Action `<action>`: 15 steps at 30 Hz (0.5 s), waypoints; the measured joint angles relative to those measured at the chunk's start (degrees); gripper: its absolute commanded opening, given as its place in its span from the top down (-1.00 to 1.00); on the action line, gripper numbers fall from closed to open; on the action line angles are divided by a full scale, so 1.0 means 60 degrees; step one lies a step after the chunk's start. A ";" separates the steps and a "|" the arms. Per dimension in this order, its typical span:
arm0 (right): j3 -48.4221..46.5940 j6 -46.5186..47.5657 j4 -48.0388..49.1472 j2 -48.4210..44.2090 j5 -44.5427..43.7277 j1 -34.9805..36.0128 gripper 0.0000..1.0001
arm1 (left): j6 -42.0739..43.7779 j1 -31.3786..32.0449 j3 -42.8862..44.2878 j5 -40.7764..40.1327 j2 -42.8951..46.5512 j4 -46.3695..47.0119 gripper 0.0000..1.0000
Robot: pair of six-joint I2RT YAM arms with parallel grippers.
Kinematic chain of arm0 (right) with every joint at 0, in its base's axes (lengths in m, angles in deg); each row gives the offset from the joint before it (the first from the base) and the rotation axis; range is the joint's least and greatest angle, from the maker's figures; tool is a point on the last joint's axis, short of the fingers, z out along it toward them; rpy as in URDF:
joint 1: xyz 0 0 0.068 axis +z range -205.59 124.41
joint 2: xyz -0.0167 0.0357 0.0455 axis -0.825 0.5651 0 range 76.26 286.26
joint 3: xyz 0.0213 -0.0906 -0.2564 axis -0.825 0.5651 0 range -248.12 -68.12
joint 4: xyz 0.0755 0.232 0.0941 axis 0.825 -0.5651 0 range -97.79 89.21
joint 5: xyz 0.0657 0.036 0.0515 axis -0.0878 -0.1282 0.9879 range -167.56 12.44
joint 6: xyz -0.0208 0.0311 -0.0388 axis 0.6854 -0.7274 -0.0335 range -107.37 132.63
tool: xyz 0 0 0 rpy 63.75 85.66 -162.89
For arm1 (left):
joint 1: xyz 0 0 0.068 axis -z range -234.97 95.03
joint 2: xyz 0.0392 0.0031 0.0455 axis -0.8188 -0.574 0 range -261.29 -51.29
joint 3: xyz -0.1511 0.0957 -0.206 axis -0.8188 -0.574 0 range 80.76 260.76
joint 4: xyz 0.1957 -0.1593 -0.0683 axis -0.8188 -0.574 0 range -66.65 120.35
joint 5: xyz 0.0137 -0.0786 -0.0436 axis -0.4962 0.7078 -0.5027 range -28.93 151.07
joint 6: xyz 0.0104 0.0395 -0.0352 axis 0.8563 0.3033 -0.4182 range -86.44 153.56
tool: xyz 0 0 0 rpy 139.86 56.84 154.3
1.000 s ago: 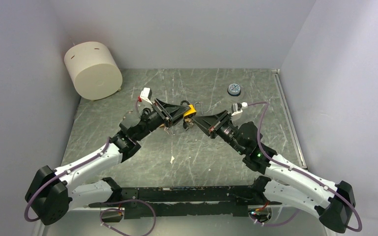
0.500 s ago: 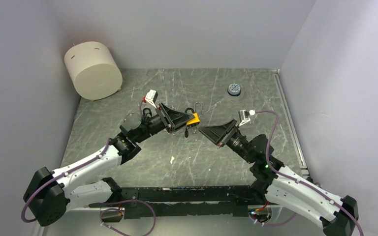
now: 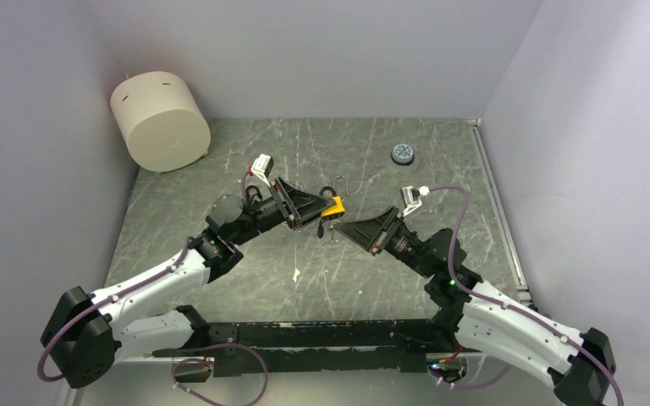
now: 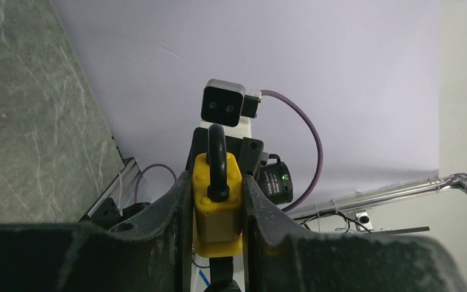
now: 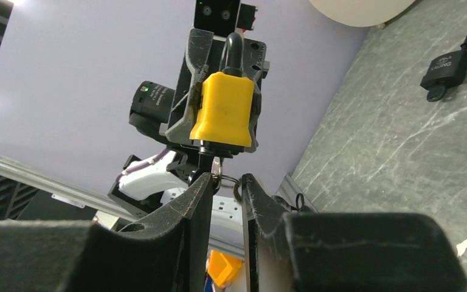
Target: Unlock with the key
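**Right claw noses back up to padlock held by its partner**

The right gripper (image 3: 339, 227) has edged back toward the lock since half a second earlier, when it sat farther off to the right. The left arm has barely shifted.

Nearest the overhead camera, a black rail (image 3: 305, 334) runs along the edge of the table (image 3: 406, 279) between the two arm bases. A white scrap (image 3: 295, 273) lies on the marbled surface just beyond it.

At mid-table the two arms meet nose to nose. The right gripper's fingers (image 5: 182, 231) stand slightly apart, with a narrow slot between them and nothing pinched there. Just ahead of their tips hangs a small metal ring (image 5: 230, 180). It is joined to the dark key (image 5: 205, 159), which juts from the bottom of the yellow padlock (image 5: 224, 109).

The left gripper (image 3: 328, 207) is clamped on the padlock's two flanks. The key end faces the right gripper, and the black shackle (image 4: 217, 161) points back toward the left wrist. Whether the shackle is latched cannot be told.

Farther out, a black item (image 5: 445, 66) with a loop lies flat on the table, near the padlock. A blue disc (image 3: 403, 153) sits toward the back right. A cream cylinder (image 3: 159, 120) stands in the far left corner beside the wall.
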 measured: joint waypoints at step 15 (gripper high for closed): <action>-0.0044 -0.0098 0.0641 0.0379 0.0073 0.0000 1.00 | -0.0051 -0.0062 -0.0102 0.0047 0.0004 0.0215 0.95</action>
